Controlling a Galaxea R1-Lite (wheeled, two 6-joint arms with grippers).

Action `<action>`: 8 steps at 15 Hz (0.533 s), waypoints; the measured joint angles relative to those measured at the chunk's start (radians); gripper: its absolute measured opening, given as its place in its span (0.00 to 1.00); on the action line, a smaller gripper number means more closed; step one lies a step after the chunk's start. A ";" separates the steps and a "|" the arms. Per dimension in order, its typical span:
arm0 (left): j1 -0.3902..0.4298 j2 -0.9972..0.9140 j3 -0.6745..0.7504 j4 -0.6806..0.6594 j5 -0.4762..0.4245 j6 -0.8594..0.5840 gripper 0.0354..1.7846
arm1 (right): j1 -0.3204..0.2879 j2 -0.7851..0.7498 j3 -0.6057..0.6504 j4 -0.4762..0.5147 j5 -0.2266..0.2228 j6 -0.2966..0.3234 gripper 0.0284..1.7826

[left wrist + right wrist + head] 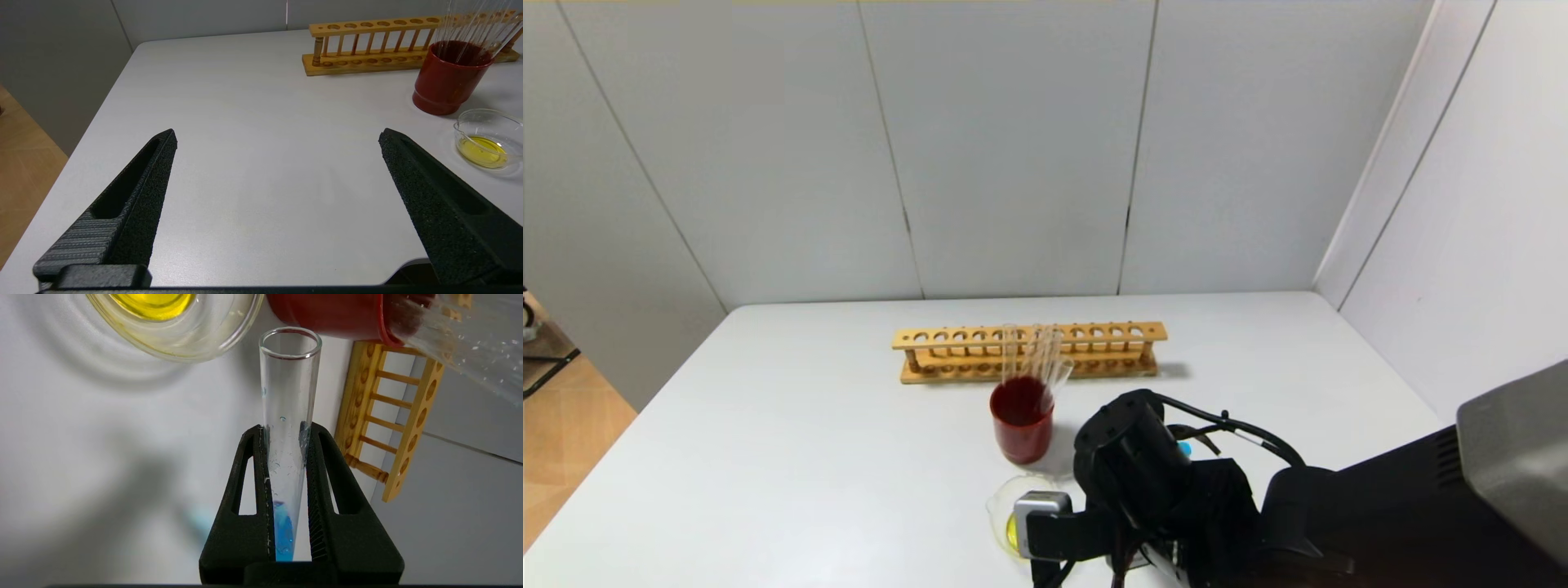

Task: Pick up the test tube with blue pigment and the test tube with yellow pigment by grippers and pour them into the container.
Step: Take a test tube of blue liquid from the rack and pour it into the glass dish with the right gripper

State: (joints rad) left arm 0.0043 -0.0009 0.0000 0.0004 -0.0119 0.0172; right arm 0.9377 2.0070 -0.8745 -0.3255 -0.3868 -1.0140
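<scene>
**Blue test tube clamped in your right hand, beside the container**

Blue-pigment test tube (288,428) is the one in play, so let's sweep across from your left. Your left hand (278,139) hangs low over the bare near-left part of the table (253,122), its two black fingers (151,179) spread wide apart with nothing between them. It holds nothing and sits well clear of the glassware.

Moving to the centre, the wooden rack (1029,351) stands across the back of the table. Just in front of it is the dark-red cup (1022,428), upright, with a bundle of clear tubes (1033,353) leaning out of its mouth.

Nearer to you is the container (1005,508), the low clear beaker, and there's already a pool of yellow liquid (482,151) lying in its bottom. It rests on the table just in front of the cup, with a small gap between them.

Now to the right: your right hand (286,435) is closed firmly on the blue tube, fingers pressed against the glass on both sides of its lower half. A short column of blue liquid (282,533) sits at the closed end, down between the fingers, with droplets clinging to the inner wall. The tube's open mouth points toward the cup's side, with the container's rim close by. In the head view your right arm hides most of the tube; only a speck of blue shows.
</scene>
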 joint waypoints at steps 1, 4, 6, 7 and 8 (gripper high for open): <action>0.000 0.000 0.000 0.000 0.000 0.000 0.98 | 0.007 0.010 -0.017 0.011 -0.004 0.000 0.17; 0.000 0.000 0.000 0.000 0.000 0.000 0.98 | 0.024 0.029 -0.063 0.080 -0.009 -0.005 0.17; 0.000 0.000 0.000 0.000 0.000 0.000 0.98 | 0.036 0.034 -0.085 0.133 -0.052 -0.019 0.17; 0.000 0.000 0.000 0.000 0.000 0.000 0.98 | 0.041 0.035 -0.094 0.157 -0.065 -0.029 0.17; 0.000 0.000 0.000 0.000 0.000 0.000 0.98 | 0.044 0.036 -0.107 0.181 -0.068 -0.036 0.17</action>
State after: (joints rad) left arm 0.0043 -0.0009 0.0000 0.0000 -0.0119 0.0172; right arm 0.9819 2.0430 -0.9813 -0.1443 -0.4551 -1.0502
